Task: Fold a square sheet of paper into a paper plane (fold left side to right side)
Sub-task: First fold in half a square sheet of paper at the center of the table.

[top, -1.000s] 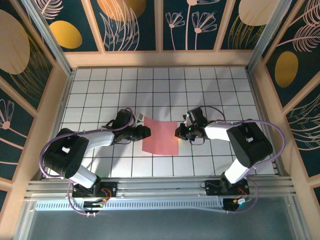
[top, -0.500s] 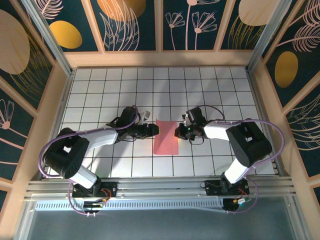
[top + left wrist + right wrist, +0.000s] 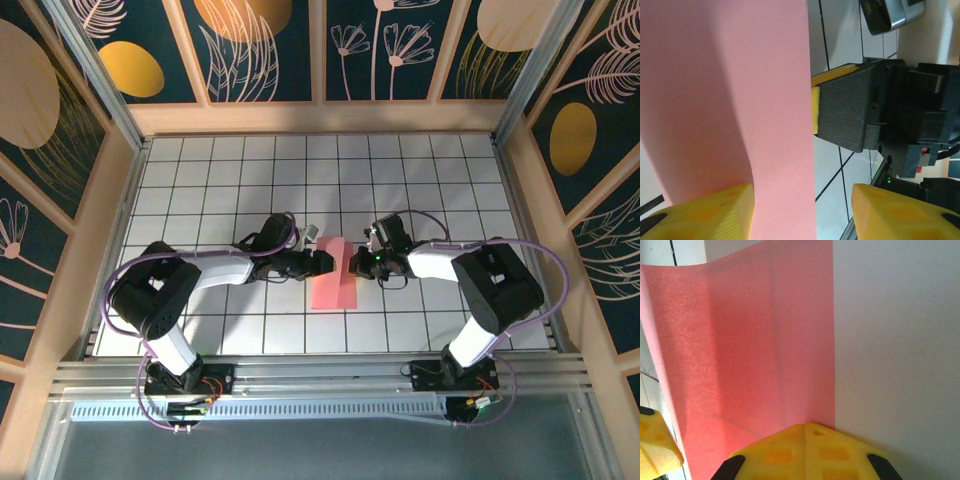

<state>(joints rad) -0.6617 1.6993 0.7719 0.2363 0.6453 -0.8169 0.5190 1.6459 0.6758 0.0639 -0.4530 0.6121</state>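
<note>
Finding: the paper [image 3: 334, 278] lies on the desk [image 3: 200, 180] between both hands. Its left flap is curled over toward its right edge and appears not yet flat.

Your left hand [image 3: 322, 263] is at the flap, fingers apart, clamping nothing. Your right hand [image 3: 805, 442] has its fingers together, tips on the paper's right edge; I cannot tell whether a layer is nipped.

Recommendation: match the flap's edge and corners to the right edge, then press the crease along the paper's left side.
</note>
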